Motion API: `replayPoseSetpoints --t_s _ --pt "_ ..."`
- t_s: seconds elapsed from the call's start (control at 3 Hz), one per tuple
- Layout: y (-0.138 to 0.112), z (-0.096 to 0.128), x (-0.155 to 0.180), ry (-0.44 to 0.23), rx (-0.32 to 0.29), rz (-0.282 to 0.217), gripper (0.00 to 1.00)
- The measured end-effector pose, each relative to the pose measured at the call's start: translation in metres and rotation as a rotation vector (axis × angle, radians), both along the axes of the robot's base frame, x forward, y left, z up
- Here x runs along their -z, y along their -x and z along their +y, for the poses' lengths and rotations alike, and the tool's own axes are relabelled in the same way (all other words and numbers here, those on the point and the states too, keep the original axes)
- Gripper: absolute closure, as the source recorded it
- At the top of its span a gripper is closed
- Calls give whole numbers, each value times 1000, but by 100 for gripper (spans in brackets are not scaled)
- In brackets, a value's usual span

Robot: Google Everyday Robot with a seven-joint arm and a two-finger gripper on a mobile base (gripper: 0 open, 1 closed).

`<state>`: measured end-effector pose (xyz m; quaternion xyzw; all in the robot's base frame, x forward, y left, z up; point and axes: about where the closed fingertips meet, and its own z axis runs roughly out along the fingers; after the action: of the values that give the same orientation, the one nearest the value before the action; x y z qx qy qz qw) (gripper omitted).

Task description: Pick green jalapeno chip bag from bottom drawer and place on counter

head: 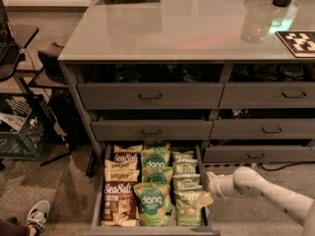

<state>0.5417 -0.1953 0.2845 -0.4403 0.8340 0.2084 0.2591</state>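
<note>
The bottom drawer [97, 200] is pulled open at the cabinet's lower left. It holds brown Sea Salt bags on the left, bright green dang bags in the middle and a column of pale olive-green jalapeno chip bags [187, 182] on the right. My gripper [204, 199] reaches in from the right, low over the front jalapeno bag [188, 211] by the drawer's right wall. The white arm trails off to the lower right. The glossy grey counter [187, 28] spans the top of the cabinet.
A clear cup [255, 23] and a black-and-white marker tile [298, 42] sit on the counter's right side, dark items at its far edge. Closed drawers [150, 96] lie above. A green crate [22, 132], chair legs and a person's shoe [35, 215] are at left.
</note>
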Motion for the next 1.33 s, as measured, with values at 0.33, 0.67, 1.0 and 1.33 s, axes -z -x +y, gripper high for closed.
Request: replayPoseSetpoints --t_s 0.33,0.67,1.0,1.33 --pt "19 -4 20 36 -14 178 0" --pt "24 -5 23 40 -14 200 0" --pt "24 -3 31 30 -19 218 0" --pt "23 6 63 11 -36 262 0"
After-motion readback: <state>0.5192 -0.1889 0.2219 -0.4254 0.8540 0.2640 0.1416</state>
